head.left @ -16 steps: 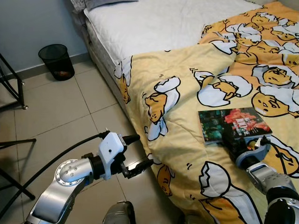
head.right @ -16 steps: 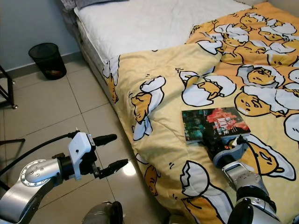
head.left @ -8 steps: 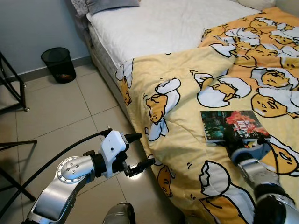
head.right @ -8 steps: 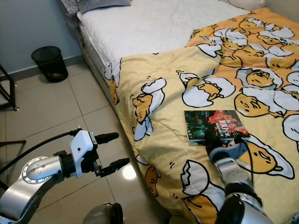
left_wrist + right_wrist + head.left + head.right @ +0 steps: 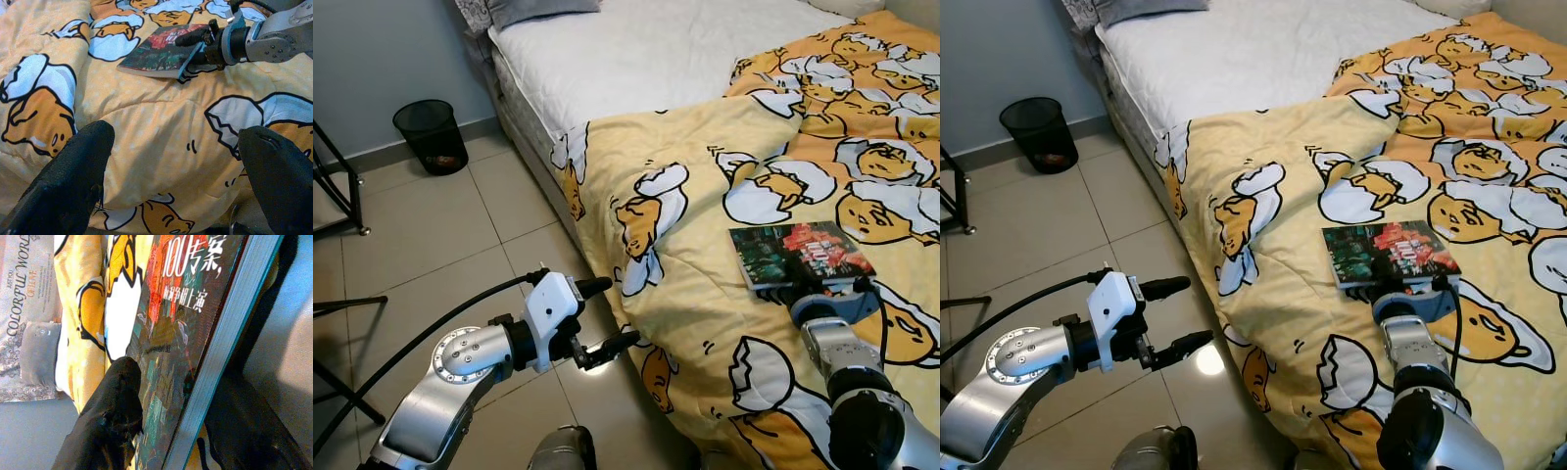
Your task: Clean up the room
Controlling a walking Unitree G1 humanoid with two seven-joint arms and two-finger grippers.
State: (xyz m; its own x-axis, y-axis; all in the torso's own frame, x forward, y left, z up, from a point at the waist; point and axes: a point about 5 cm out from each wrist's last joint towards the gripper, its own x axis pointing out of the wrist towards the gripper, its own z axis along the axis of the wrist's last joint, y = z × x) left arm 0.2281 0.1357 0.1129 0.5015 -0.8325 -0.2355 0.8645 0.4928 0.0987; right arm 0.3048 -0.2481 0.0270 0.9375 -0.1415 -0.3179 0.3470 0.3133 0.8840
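Clearly the tidying has barely begun: the dark, glossy-covered paperback book (image 5: pixel 800 253) lies flat on the yellow egg-patterned duvet (image 5: pixel 685 294), and the right gripper (image 5: pixel 198 43) pinches its near edge, one finger on the cover, one beneath. The left gripper (image 5: pixel 602 315) hovers over the floor, fingers spread. Lifting and stowing remain.

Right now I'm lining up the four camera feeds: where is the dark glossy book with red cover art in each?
Left eye view: book right of centre, lying on the yellow egg-print duvet.
Right eye view: book right of centre, same duvet.
Left wrist view: book beside the right gripper.
Right wrist view: book between the black fingers.
Shared landmark: the duvet.
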